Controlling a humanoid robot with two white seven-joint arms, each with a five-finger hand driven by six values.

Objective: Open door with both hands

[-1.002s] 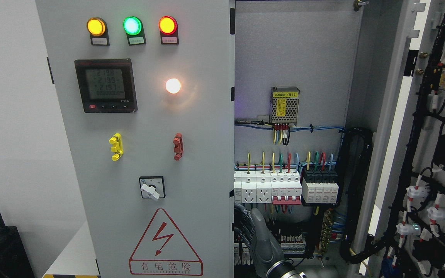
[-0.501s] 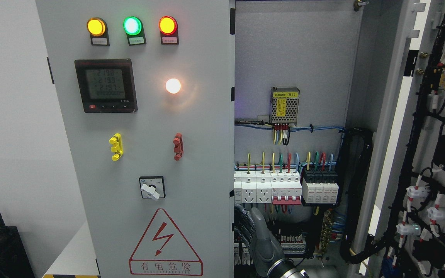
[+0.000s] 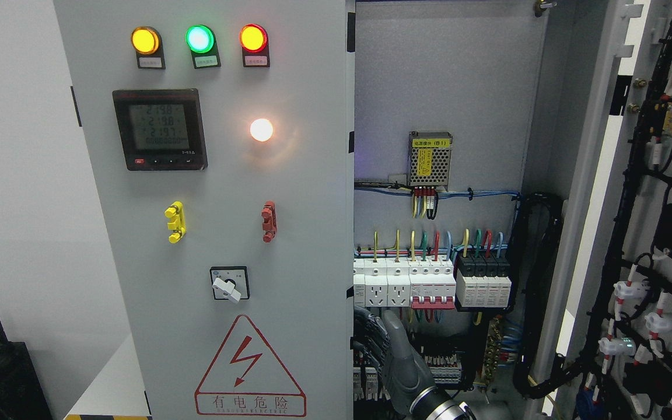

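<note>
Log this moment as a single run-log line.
task: open door | right door: swung open | left door: shut | right robot hand: at left door's inner edge, grip unclear | left robot hand: out of view

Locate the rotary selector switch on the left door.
Head view: the rotary selector switch sits low on the left door, right above the red warning triangle, below the yellow handle and red handle.

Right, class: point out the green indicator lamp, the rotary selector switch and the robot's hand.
Green indicator lamp (image 3: 199,38), head view, lens centre.
Rotary selector switch (image 3: 228,285), head view, white knob.
Right hand (image 3: 397,361), head view, back of hand.
</note>
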